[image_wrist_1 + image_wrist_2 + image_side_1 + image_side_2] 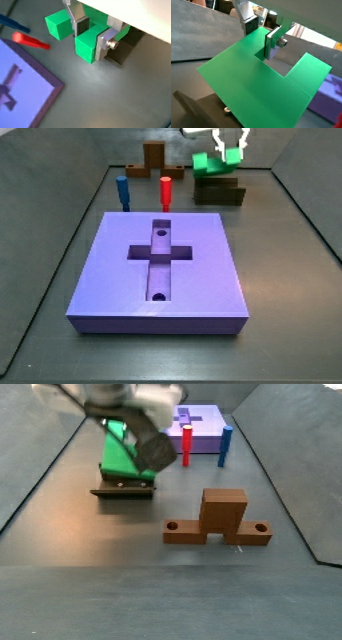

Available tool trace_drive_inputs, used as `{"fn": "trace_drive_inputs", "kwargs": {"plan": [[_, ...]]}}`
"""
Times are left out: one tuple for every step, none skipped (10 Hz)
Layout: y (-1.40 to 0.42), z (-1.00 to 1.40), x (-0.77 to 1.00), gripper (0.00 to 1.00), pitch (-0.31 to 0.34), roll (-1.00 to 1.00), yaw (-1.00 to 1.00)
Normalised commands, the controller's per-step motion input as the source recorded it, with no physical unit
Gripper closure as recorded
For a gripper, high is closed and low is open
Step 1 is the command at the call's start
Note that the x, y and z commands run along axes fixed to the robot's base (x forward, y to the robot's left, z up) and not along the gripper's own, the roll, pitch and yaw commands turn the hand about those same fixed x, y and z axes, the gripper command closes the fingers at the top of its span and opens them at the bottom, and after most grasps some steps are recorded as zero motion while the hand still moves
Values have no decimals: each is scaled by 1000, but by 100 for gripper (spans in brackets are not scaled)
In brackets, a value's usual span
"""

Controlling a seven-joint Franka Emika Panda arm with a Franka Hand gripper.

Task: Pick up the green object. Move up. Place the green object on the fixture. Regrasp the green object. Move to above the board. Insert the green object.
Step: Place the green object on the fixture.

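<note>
Over the dark olive box-like fixture (pixel 218 194), at the lavender board's (pixel 160 268) one o'clock | two-finger gripper (pixel 91 34) clamping bright green notched plastic block (pixel 85 47) | risk: shallow off-centre pinch letting it be twisting during insertion.

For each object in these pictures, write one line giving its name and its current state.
Gripper: above the fixture, shut on the green object.
Green object: gripped, over the fixture; contact unclear.
Fixture: on the floor.
Board: flat, cross recess empty.
Red peg: upright.
Blue peg: upright.
</note>
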Motion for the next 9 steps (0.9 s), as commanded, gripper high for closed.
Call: {"fn": "trace_drive_inputs", "kwargs": {"plan": [[0, -340, 486, 100, 374, 0, -117], [0, -306, 466, 100, 591, 0, -143], [0, -314, 386, 100, 691, -146, -200], [0, -320, 383, 100, 674, -223, -183], [0, -229, 363, 100, 540, -217, -109], [40, -194, 331, 100, 271, -260, -86], [180, 0, 391, 100, 0, -400, -83], [306, 0, 311, 100, -189, -500, -97], [343, 57, 329, 100, -200, -534, -83]]}}
